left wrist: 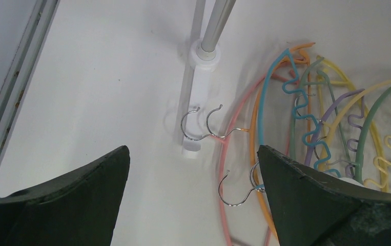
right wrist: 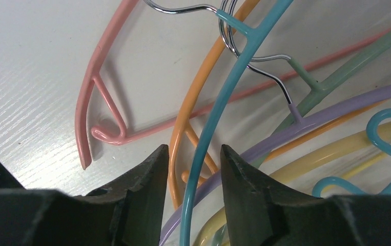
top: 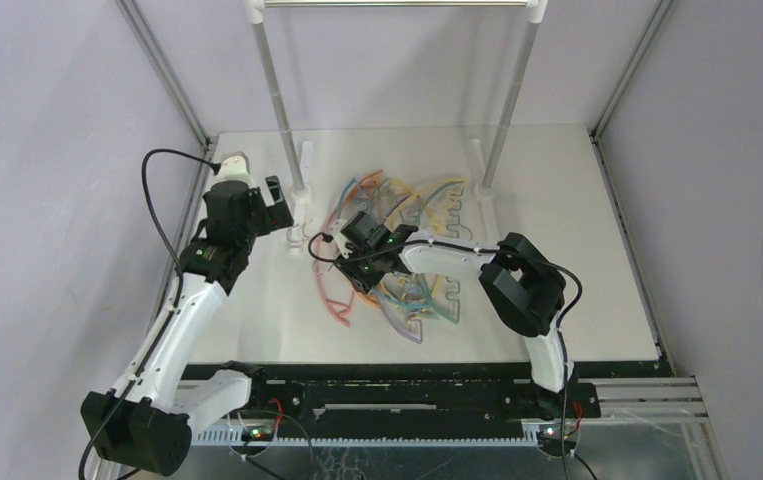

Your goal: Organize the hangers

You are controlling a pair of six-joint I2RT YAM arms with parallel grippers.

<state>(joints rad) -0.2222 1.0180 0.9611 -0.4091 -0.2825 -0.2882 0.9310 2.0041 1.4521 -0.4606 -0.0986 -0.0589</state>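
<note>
Nothing hangs yet: the hangers (top: pixel 427 300) lie tangled on the surface (top: pixel 577 250) under the bare rail (top: pixel 397 3). The jaws of the right gripper (right wrist: pixel 194 154) stand narrow astride the teal hanger (right wrist: pixel 234 66), seemingly not pinching it yet. The jaws of the left gripper (left wrist: pixel 193 151) are wide and empty.

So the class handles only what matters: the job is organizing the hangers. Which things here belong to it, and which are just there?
Belong to the job: pink hanger, orange hanger, teal hanger, lilac hanger, yellow hanger, green hanger.

Just there: white-and-metal rail frame, black cable, table.
</note>
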